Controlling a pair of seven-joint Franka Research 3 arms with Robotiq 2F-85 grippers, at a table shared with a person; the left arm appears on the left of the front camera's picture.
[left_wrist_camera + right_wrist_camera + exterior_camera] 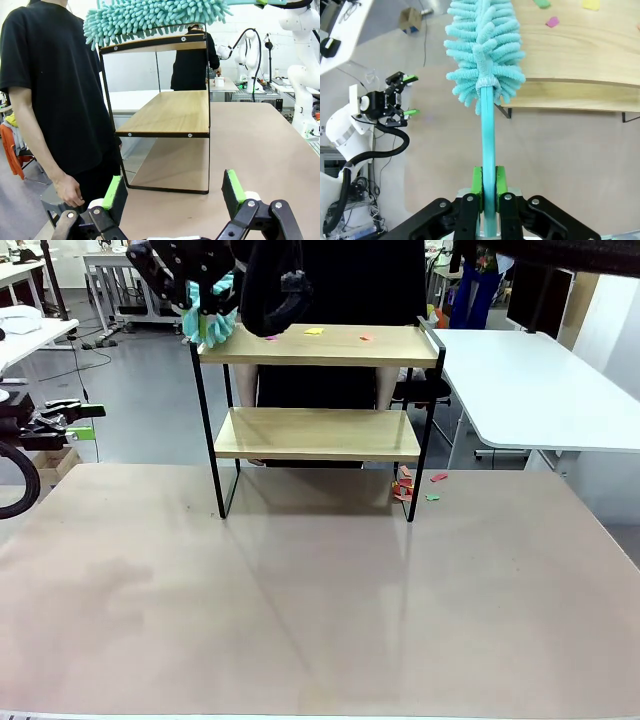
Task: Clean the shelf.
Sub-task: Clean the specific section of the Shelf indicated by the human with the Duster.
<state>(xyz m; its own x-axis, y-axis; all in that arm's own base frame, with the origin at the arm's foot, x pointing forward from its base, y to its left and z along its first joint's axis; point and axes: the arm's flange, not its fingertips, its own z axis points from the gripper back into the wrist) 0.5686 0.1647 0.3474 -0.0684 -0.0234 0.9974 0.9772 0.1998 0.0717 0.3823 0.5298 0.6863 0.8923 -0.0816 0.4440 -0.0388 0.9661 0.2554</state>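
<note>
Pinching a fluffy turquoise duster (482,50) atop the black-framed wooden shelf (310,432), the right gripper (488,177) must sweep coloured scraps (314,331) off; left gripper (173,190) spread.

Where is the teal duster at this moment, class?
In the front view, the duster is at the left end of the top board of the shelf, its handle clamped in the right gripper.

At 11 o'clock the top edge cut the right gripper (197,298), which hid most of the duster (215,328). Scraps (314,331) on the shelf (300,350) were perhaps paper.
</note>
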